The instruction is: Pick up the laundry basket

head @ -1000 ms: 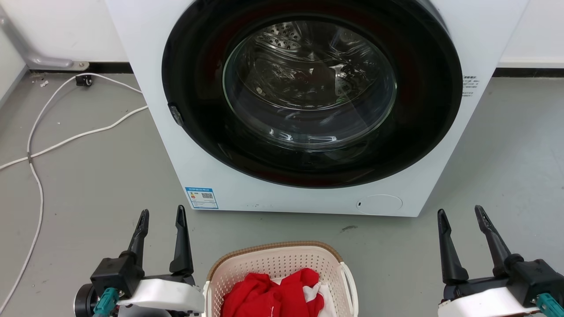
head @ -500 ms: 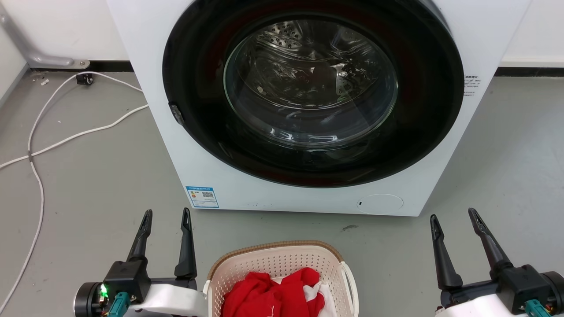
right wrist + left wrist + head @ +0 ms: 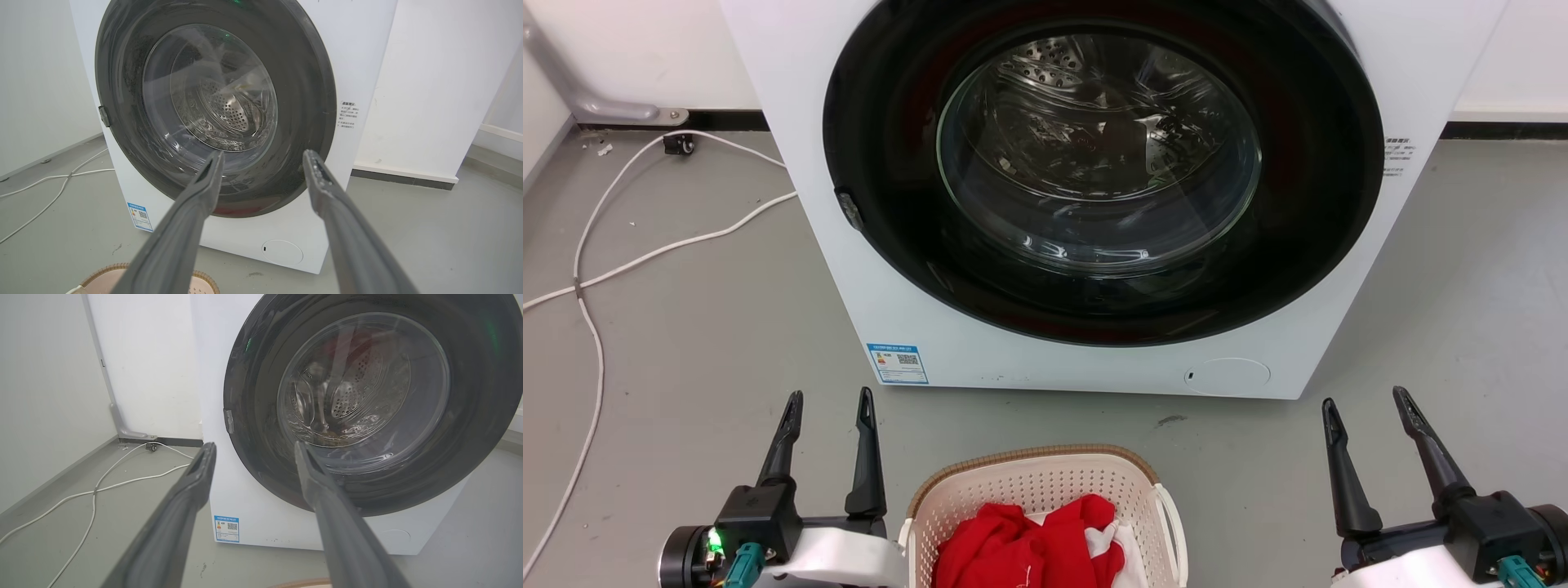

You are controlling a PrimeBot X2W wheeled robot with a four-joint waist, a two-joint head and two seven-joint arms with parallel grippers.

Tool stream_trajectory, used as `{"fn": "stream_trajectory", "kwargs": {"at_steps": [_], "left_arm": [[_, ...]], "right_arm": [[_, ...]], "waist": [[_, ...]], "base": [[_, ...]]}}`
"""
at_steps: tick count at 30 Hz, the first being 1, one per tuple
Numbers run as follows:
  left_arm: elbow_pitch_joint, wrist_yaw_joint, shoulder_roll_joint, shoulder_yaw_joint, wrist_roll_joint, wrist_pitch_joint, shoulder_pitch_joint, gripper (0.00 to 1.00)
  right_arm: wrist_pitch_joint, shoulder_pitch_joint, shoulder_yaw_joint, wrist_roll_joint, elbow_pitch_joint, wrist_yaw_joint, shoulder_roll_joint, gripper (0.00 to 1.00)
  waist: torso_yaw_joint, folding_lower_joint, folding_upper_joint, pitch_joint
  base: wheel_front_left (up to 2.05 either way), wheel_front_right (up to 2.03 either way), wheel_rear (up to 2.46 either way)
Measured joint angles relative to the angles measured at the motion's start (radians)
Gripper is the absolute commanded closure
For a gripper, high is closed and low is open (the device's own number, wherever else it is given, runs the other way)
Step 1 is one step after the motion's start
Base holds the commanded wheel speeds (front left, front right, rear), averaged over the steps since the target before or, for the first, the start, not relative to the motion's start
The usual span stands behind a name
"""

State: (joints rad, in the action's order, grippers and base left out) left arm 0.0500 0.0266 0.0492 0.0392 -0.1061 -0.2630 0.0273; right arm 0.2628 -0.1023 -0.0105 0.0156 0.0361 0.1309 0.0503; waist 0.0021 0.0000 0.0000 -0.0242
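I saw the laundry basket (image 3: 1033, 483) sitting on the floor (image 3: 703, 327) before the washing machine (image 3: 1045, 369), between my arms. The left gripper (image 3: 830, 395) and right gripper (image 3: 1365, 398) each had fingers spread apart, holding nothing, neither touching the basket.

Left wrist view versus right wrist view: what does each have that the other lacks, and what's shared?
Left wrist: the left pincer, open, and the grey pipe up the room corner. Right wrist: the right pincer, open, and the small text sticker. Shared: the washing machine, its blue label, the white cable, a sliver of the laundry basket rim.
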Motion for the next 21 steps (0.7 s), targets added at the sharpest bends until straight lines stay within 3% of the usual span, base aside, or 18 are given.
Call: {"fn": "stream_trajectory", "kwargs": {"at_steps": [14, 21], "left_arm": [[0.003, 0.005, 0.000, -0.007, 0.007, 0.000, -0.001, 0.00], [0.095, -0.002, 0.000, -0.021, 0.013, 0.000, -0.087, 0.00]], "right_arm": [[0.000, 0.002, -0.014, -0.005, 0.002, 0.000, 0.000, 0.00], [0.000, 0.079, -0.041, 0.028, -0.072, 0.000, 0.000, 0.00]], "waist": [[0.001, 0.0000, 0.0000, -0.016], [0.005, 0.0000, 0.0000, -0.084]], "base": [[0.00, 0.00, 0.00], [0.00, 0.00, 0.00]]}}
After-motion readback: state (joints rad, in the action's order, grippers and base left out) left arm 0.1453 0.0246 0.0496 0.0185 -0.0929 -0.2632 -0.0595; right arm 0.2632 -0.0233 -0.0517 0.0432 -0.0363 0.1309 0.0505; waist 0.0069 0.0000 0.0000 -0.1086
